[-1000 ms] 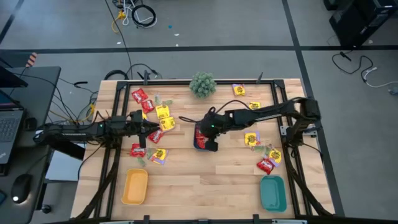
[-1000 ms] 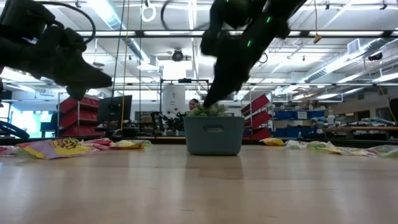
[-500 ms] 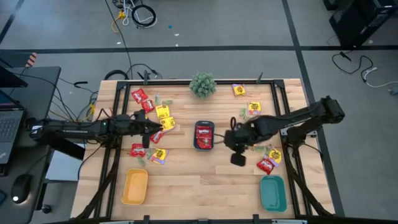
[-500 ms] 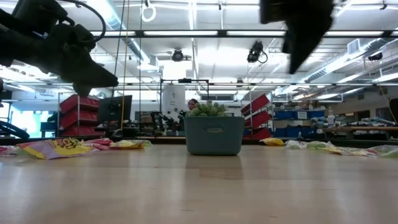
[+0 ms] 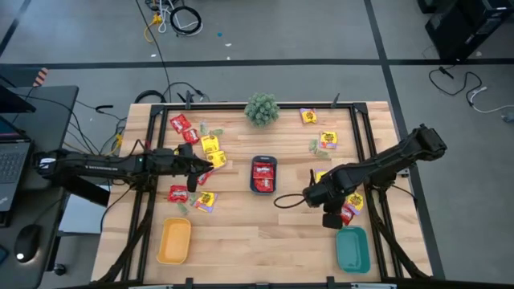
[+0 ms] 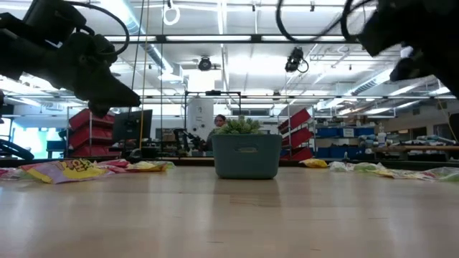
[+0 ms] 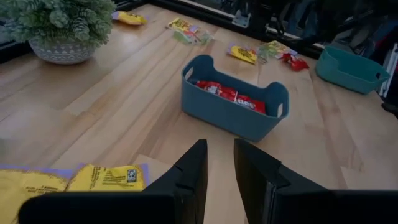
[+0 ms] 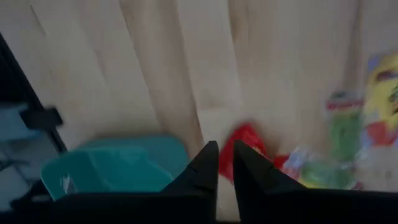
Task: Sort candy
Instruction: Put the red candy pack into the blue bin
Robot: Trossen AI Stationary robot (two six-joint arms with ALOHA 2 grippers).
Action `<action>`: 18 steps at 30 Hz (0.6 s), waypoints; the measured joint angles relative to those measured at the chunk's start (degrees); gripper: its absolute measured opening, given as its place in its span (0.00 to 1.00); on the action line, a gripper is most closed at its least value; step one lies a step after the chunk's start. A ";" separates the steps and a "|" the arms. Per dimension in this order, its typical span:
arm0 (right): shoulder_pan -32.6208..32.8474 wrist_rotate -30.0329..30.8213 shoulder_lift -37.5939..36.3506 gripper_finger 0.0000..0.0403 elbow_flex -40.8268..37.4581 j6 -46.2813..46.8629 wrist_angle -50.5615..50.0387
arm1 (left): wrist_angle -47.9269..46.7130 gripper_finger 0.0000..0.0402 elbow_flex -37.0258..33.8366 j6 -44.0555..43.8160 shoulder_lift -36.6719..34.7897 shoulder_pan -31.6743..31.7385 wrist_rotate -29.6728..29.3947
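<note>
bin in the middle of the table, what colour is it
Dark blue bin, with red candy inside; the left wrist view shows it best.

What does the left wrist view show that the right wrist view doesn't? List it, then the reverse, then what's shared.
Only the left wrist view shows the blue bin with red packets inside, the potted plant, yellow packets near the left pincer, and other candy scattered across the far side of the table.

Only the right wrist view shows the right pincer.

Both show the wooden table, a red packet, a green and yellow packet pile and the teal tray, far off in the left wrist view.
</note>
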 joint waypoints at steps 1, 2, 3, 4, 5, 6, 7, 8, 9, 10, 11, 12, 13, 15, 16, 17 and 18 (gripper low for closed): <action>-0.02 -0.87 0.00 0.13 -1.07 -0.13 -0.06 | 0.64 0.20 0.01 -0.15 0.33 0.00 0.01; -0.02 -1.45 0.02 0.16 -2.10 -0.45 -0.06 | 0.99 0.20 0.02 -0.28 0.61 0.00 0.01; -0.06 -1.85 0.02 0.18 -3.20 -0.67 0.07 | 1.03 0.20 0.02 -0.60 0.82 0.00 0.01; -0.09 -2.07 0.03 0.21 -4.31 -0.98 0.11 | 0.99 0.20 0.02 -0.99 1.06 0.00 0.01; -0.09 -2.34 0.03 0.25 -5.39 -1.21 0.09 | 0.96 0.20 0.02 -1.17 1.25 0.00 0.01; -0.16 -2.74 0.04 0.28 -6.41 -1.50 0.14 | 0.92 0.20 0.02 -1.29 1.44 0.00 -0.01; -0.28 -3.12 0.04 0.31 -7.39 -1.70 0.58 | 0.92 0.20 0.02 -1.42 1.56 0.00 0.01; -0.43 -3.22 0.04 0.34 -8.25 -1.80 1.12 | 0.85 0.20 0.02 -1.44 1.74 0.00 0.00; -0.61 -3.24 0.04 0.37 -9.11 -1.95 1.72 | 0.85 0.20 0.02 -1.45 1.85 0.00 -0.01; -0.83 -3.24 0.04 0.39 -9.78 -2.34 2.37 | 0.74 0.20 0.02 -1.45 1.87 0.00 0.01; -1.03 -3.24 0.04 0.42 -10.33 -2.70 3.01 | 0.81 0.20 0.02 -1.45 1.87 0.00 -0.01; -1.29 -3.22 0.04 0.44 -10.88 -3.03 3.90 | 0.90 0.20 0.02 -1.45 1.85 0.00 -0.01; -1.52 -3.21 0.04 0.45 -11.40 -3.46 4.66 | 0.86 0.20 0.02 -1.47 1.85 0.00 -0.01; -1.89 -3.16 0.04 0.47 -12.56 -4.54 6.09 | 0.84 0.20 0.02 -1.47 1.86 0.00 -0.01; -2.06 -2.98 0.04 0.48 -13.01 -5.03 6.96 | 0.85 0.20 0.02 -1.47 1.85 0.00 -0.01; -2.17 -2.61 0.04 0.48 -13.43 -5.51 7.81 | 0.84 0.20 0.02 -1.47 1.85 0.00 -0.01; -2.21 -2.45 0.04 0.48 -13.85 -5.77 8.47 | 0.81 0.20 0.02 -1.49 1.85 0.00 -0.01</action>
